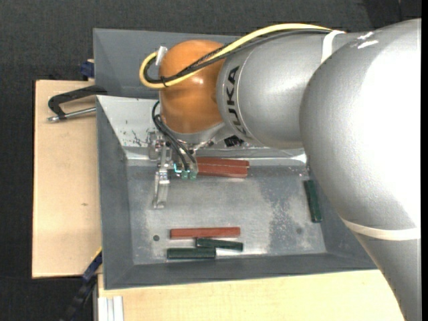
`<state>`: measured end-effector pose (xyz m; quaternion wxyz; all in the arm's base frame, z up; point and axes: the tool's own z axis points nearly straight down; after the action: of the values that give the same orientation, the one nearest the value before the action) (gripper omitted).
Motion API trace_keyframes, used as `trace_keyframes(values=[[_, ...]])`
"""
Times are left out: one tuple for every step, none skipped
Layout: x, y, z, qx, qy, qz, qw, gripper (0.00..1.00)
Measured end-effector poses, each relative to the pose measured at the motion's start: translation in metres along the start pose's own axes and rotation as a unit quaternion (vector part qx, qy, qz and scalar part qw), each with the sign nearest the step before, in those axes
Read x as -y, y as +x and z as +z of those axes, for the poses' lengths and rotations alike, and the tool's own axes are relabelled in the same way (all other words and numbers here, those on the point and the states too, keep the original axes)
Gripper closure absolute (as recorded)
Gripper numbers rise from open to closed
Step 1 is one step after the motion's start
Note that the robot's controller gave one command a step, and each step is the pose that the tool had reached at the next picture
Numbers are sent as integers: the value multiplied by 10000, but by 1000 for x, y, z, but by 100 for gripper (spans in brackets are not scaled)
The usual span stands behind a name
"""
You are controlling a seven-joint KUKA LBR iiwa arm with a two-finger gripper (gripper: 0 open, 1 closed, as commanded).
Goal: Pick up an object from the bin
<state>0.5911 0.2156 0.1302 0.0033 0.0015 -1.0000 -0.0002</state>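
**Grey bin: end effector low at the rear**

A red-brown bar lies along the back wall, its left end just beside the end effector. I cannot tell whether the end effector is open or closed. It may close off-centre, so the bar could slide against the wall.

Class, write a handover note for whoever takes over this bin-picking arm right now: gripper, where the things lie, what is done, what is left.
Gripper: low in the upper left part of the bin, just left of the reddish-brown bar; nothing visibly held.
Things: red bar near the bin's lower wall; under it, the lower green bar and upper green bar; right green bar by the right wall.
Done: nothing picked yet.
Left: grasp one thing and lift it out.
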Motion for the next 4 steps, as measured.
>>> trace_keyframes(values=[[0, -2, -5, 39, -11, 12, 10000, 0], [38, -6, -1, 39, -11, -366, 9993, 0], [64, -4, -8, 39, 8, -1438, 9896, 0], [116, 20, 25, 57, -2, -1747, 9846, 0]])
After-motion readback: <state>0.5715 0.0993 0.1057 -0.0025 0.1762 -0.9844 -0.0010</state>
